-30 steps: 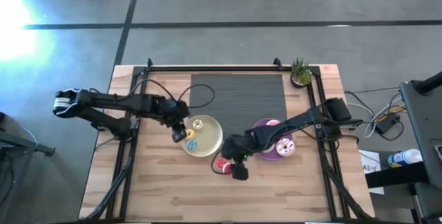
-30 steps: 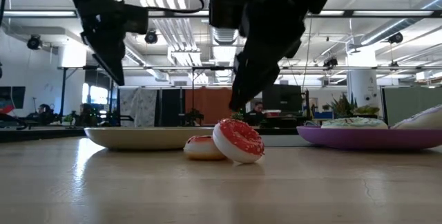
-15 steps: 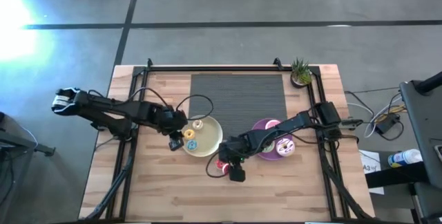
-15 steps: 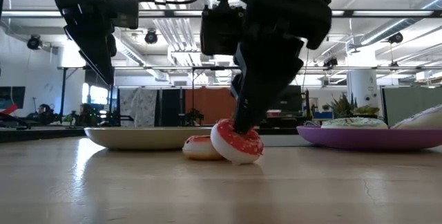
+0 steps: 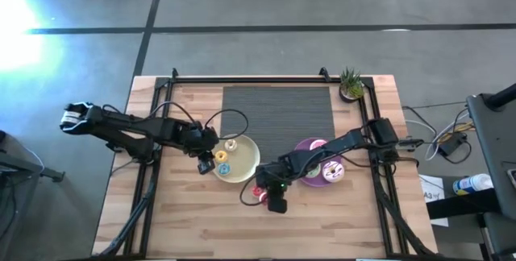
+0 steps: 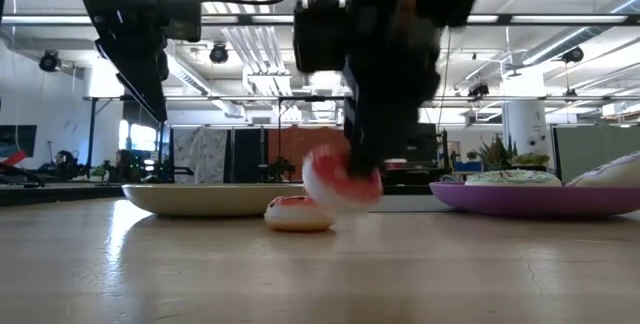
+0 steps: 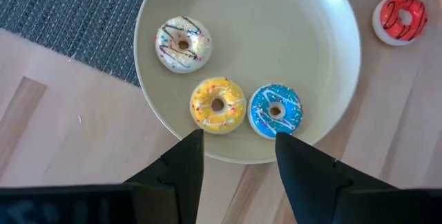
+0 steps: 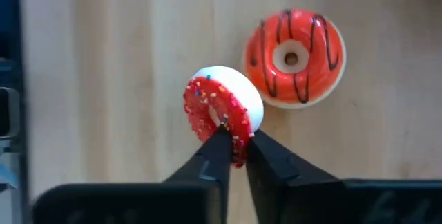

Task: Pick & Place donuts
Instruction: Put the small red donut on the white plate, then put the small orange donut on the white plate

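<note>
Right gripper is pinched on the rim of the red sprinkled donut, tilted on edge, clear of the table in the low view. Pale-yellow plate lies at about 11 o'clock (nearer the left gripper, open, empty). Orange striped donut lies flat beside.

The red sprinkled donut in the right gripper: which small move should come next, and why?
Probably raise it a little more, then carry it toward a plate. The right gripper pinches the red sprinkled donut by its edge, just off the wood beside the orange striped donut. The pale-yellow plate lies close.
</note>
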Action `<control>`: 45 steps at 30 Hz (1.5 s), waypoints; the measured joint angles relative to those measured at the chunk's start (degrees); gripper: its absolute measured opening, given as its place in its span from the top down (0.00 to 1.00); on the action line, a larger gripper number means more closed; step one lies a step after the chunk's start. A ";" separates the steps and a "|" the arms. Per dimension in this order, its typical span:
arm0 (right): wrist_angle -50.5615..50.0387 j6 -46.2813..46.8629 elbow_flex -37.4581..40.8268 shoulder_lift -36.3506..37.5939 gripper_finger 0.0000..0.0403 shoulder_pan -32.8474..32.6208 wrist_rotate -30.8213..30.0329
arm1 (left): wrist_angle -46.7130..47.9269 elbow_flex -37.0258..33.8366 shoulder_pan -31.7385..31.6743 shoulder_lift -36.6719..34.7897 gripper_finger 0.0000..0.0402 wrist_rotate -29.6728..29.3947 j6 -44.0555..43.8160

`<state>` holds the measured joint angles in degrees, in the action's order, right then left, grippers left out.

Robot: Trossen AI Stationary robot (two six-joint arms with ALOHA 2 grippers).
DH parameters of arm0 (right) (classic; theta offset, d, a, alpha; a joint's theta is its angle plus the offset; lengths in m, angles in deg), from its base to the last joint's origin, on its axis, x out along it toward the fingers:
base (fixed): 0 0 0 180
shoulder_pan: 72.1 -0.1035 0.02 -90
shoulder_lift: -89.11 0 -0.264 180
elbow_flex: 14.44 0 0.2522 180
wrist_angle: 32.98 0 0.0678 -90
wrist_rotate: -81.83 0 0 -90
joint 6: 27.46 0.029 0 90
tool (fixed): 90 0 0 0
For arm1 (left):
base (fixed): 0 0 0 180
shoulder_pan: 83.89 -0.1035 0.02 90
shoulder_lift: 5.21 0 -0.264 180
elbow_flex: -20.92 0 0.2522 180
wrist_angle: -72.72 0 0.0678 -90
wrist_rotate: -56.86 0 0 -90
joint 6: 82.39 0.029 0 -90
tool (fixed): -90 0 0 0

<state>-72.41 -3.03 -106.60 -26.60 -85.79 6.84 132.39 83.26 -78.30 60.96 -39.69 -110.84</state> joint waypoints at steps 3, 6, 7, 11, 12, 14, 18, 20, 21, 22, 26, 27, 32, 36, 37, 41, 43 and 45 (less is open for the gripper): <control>-0.56 1.86 -0.71 3.02 0.96 1.35 -1.36 | 0.59 0.00 0.15 0.00 0.62 0.00 -0.54; 0.48 5.10 -0.78 5.77 0.95 5.16 -2.91 | 1.76 -0.02 0.85 -0.02 0.62 -0.02 -1.61; 1.77 6.14 -0.80 6.06 0.95 6.95 -3.15 | 2.28 -0.04 1.19 -0.05 0.62 -0.08 -2.03; 8.68 10.70 -0.85 5.08 0.94 13.77 -3.19 | 3.75 -0.04 2.86 -0.13 0.62 -2.20 -3.87; 9.90 11.53 -0.89 4.38 0.94 15.07 -3.05 | 4.01 -0.04 3.29 -0.19 0.62 -2.90 -4.42; 10.94 12.56 -0.86 2.29 0.94 17.05 -2.78 | 4.61 -0.04 4.13 -0.35 0.62 -4.04 -5.79; 11.42 13.12 -1.01 -1.35 0.91 18.20 -1.16 | 5.66 -0.09 5.37 -1.30 0.62 -5.97 -8.38; 11.97 12.72 -1.91 -2.54 0.87 18.18 -0.95 | 6.06 -0.09 5.83 -2.15 0.62 -6.52 -9.35; 11.90 12.68 -2.42 -3.28 0.85 18.16 -0.86 | 6.28 -0.09 5.86 -2.58 0.62 -6.57 -9.67; 11.89 12.39 -3.07 -3.92 0.81 18.16 -0.86 | 6.37 -0.10 5.86 -2.99 0.62 -6.66 -9.91; 10.73 8.63 -5.63 -5.36 0.68 18.29 -4.25 | 6.84 -0.11 5.84 -4.85 0.62 -7.98 -10.74; 9.47 7.93 -6.11 -5.53 0.64 18.29 -5.66 | 7.12 -0.11 5.84 -5.27 0.62 -8.91 -10.81; 3.93 1.88 -7.74 -4.94 0.52 18.11 -13.63 | 9.54 -0.11 5.89 -7.67 0.62 -10.64 -12.39; 0.75 -5.10 -7.59 -0.38 0.48 17.21 -15.02 | 12.26 -0.13 6.22 -9.44 0.62 -13.56 -13.36; -0.94 -7.54 -7.26 0.74 0.47 16.51 -14.95 | 12.73 -0.15 6.21 -9.77 0.62 -13.98 -13.52; -4.78 -15.37 -3.87 5.02 0.47 12.28 -14.97 | 13.01 -0.17 6.21 -11.08 0.62 -15.46 -13.60; -3.76 -17.23 -2.34 6.87 0.47 9.71 -14.86 | 13.01 -0.17 6.21 -11.27 0.62 -16.55 -13.60; -1.20 -17.56 -1.50 7.46 0.47 7.22 -14.72 | 12.78 -0.32 6.21 -11.43 0.62 -17.69 -13.60</control>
<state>-73.61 -20.59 -108.10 -19.14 -78.57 -7.88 145.17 82.94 -72.10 49.54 -57.38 -124.45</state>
